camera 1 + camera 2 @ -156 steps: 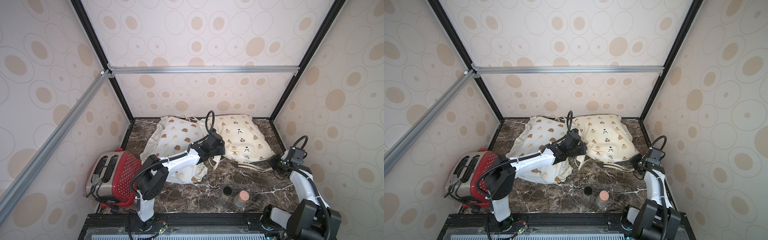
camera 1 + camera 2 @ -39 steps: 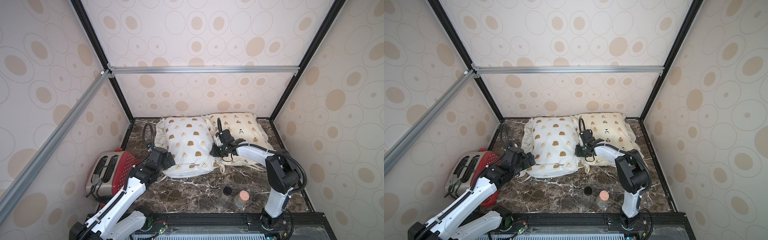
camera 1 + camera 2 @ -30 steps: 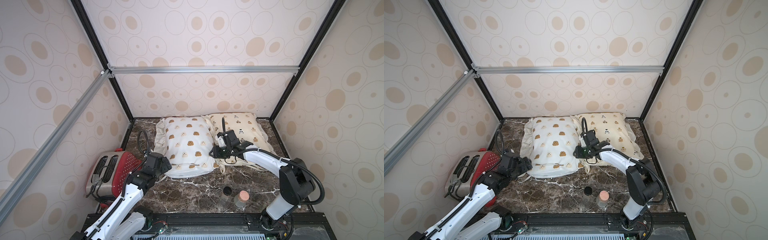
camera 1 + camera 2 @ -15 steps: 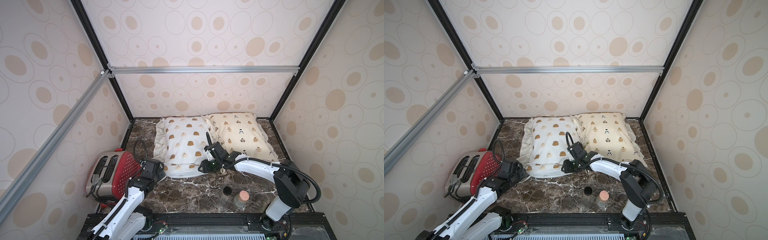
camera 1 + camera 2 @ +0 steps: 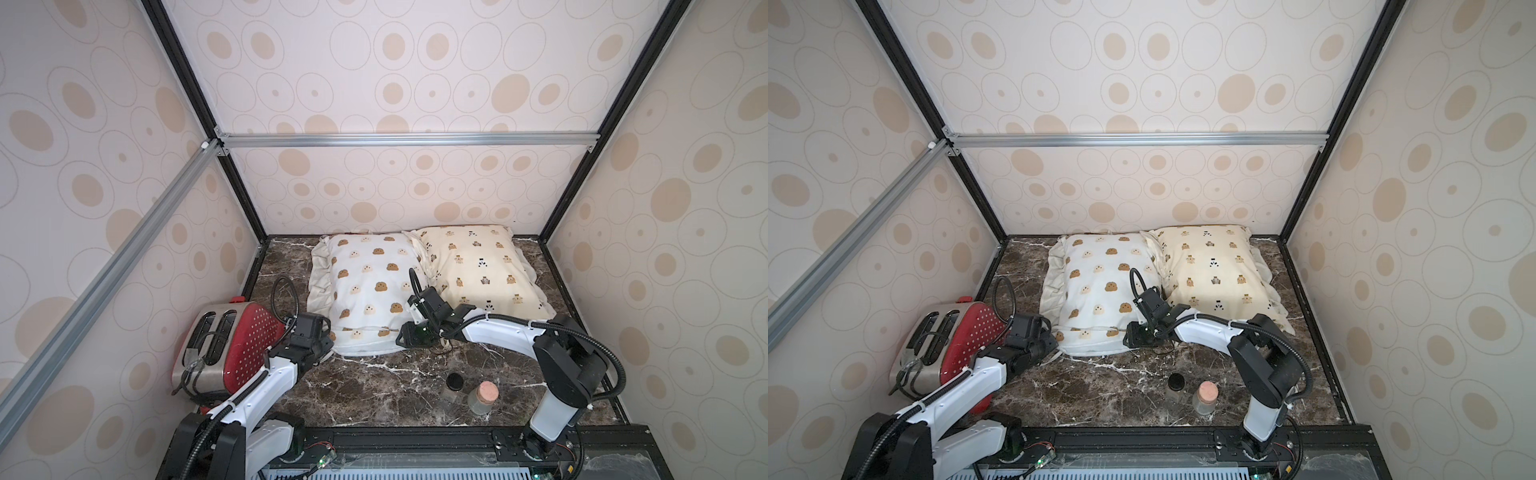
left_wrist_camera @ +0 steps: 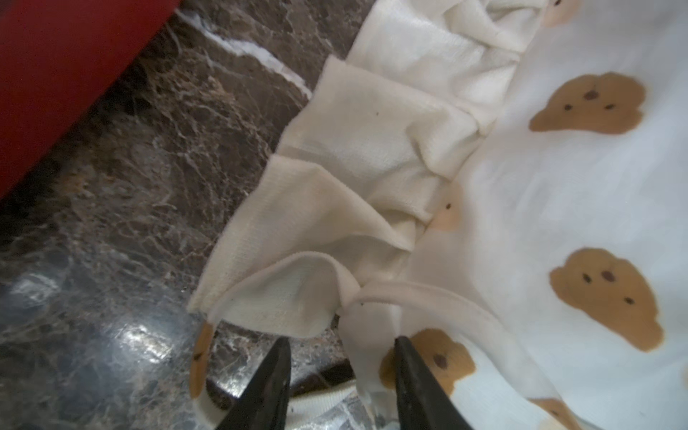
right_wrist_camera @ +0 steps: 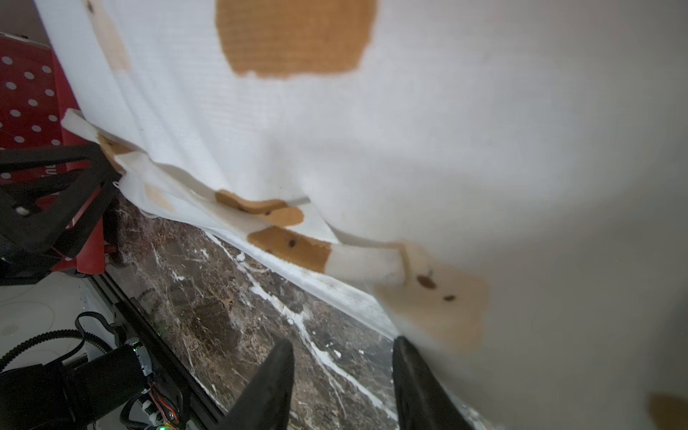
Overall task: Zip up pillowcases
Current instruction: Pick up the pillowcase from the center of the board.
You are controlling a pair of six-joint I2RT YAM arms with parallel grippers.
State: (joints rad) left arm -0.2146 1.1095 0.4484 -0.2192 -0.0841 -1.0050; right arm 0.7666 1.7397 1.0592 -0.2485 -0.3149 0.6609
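Left gripper (image 6: 340,344): jaws apart, straddling the hemmed near-left corner of the White pillowcase (image 5: 370,286). One finger lies against the cloth and marble shows in the gap, so I judge no firm pinch yet.
Right gripper (image 7: 342,344): jaws apart with only the Table (image 5: 374,386) between them. The pillow bulges just beside one finger, at its near-right corner.
Near edge (image 5: 365,331): its long axis runs crosswise from one gripper to the other. It gapes as a loose flap in the right wrist view.
Grey tab (image 7: 299,201): possibly the zipper pull (too blurred to be sure), lying partway along that edge.
Coming move: likely one gripper anchors a corner while the other draws the pull along the edge. Neither arm is clearly nearer to the tab.
Setting: the white pillowcase lies flat near the Toaster (image 5: 237,336) and touches the Cream-yellow pillowcase (image 5: 478,266), which no gripper touches.
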